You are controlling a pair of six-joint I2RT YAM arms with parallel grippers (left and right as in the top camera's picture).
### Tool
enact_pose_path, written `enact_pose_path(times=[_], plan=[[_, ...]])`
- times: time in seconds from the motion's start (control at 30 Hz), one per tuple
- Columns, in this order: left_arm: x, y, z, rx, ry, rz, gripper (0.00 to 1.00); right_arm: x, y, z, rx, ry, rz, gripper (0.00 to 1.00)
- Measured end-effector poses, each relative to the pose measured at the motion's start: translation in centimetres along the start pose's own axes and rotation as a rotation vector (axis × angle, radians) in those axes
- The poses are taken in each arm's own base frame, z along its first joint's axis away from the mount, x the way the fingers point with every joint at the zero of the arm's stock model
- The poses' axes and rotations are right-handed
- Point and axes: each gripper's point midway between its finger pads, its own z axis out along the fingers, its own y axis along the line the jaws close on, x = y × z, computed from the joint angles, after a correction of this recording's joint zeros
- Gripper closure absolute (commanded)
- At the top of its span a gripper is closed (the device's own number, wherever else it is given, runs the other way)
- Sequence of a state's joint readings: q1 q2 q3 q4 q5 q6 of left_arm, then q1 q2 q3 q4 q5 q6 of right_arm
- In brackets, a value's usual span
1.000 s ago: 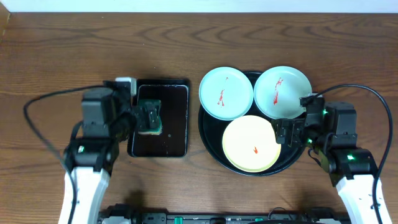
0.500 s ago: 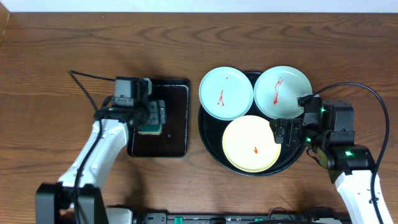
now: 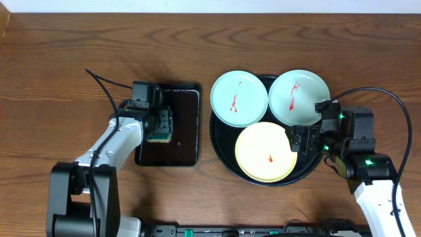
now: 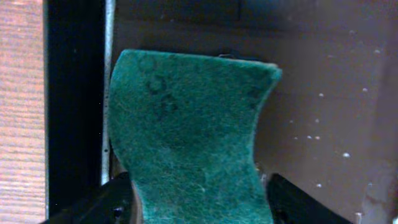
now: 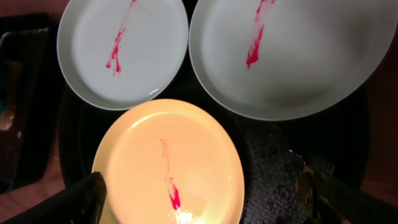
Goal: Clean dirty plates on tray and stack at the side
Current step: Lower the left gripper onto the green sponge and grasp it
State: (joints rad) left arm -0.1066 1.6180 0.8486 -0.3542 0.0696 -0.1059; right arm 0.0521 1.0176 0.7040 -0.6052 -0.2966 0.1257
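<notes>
The left gripper (image 3: 160, 123) seems pinched on the green sponge (image 4: 186, 137) at frame left, while the nearer right gripper (image 3: 299, 139), wide open and empty, hovers at the right edge of the yellow plate (image 3: 265, 153) in the centre-right tray (image 3: 222, 141).

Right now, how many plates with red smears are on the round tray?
3, all on the tray: a pale blue plate back left, a second blue plate back right, a yellow plate in front. None seems hidden.

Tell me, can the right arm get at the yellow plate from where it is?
Probably yes. The right gripper is open just above the right edge of the yellow plate, and nothing lies on the plate or between the two.
</notes>
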Motion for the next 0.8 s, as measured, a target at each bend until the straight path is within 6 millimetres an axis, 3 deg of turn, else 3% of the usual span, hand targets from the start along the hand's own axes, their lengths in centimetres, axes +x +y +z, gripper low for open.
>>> enact_pose_path(times=[0.23,0.37,0.6,0.8], plan=[[0.1,0.2,0.4,-0.011,0.007,0.001,0.66,0.0,0.0,0.0,0.0,0.0,0.0,0.05],[0.1,0.1,0.4,-0.007,0.006,-0.004,0.92,0.0,0.0,0.0,0.0,0.0,0.0,0.05],[0.1,-0.1,0.4,0.004,0.008,0.001,0.93,0.6,-0.1,0.1,0.003,0.026,0.008,0.03],[0.3,-0.8,-1.0,0.046,0.008,-0.001,0.92,1.9,-0.3,1.2,-0.006,0.103,0.033,0.15]])
